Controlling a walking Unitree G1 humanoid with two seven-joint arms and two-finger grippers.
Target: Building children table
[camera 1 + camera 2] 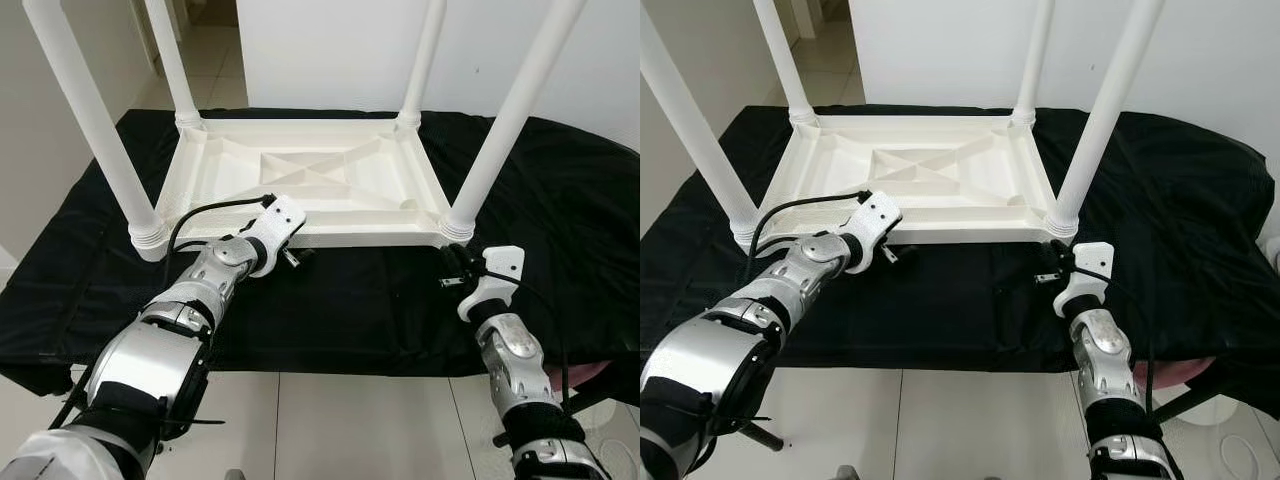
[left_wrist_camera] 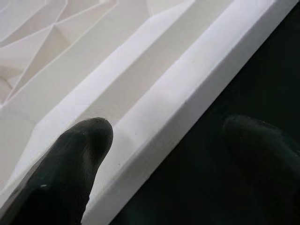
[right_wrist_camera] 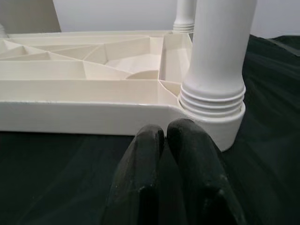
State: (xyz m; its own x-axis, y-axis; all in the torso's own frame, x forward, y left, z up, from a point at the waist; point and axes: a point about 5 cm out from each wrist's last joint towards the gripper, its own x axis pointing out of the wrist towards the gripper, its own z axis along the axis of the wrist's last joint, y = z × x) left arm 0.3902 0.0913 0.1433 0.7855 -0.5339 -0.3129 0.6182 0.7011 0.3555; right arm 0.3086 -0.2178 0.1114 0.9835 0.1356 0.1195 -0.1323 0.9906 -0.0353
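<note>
1. Children's table (image 1: 300, 180): white plastic, lying upside down on the black cloth (image 1: 560, 200) that covers the desk, ribbed underside facing up. I count four white legs standing up from its corners: near left leg (image 1: 95, 110), near right leg (image 1: 510, 120), far left leg (image 1: 172, 60), far right leg (image 1: 422, 60).

2. Left claw (image 1: 297, 256): at the near rim of the table, near its middle. From my left wrist feed, its fingers are spread wide (one finger (image 2: 70, 173) lies over the white rim (image 2: 187, 93), the other sits blurred over the black cloth). It holds nothing that I can see; whether the finger touches the rim I cannot tell.

3. Right claw (image 1: 1052, 268): low over the black cloth, just in front of the near right corner. On my right wrist feed, its two fingertips (image 3: 150, 140) are pressed together, closed on nothing, pointing at the threaded collar (image 3: 213, 98) where that leg meets the corner socket, near it but apart.

4. Surroundings: pale tiled floor (image 1: 360, 420) below the near edge of the desk; white wall (image 1: 330, 50) behind.
</note>
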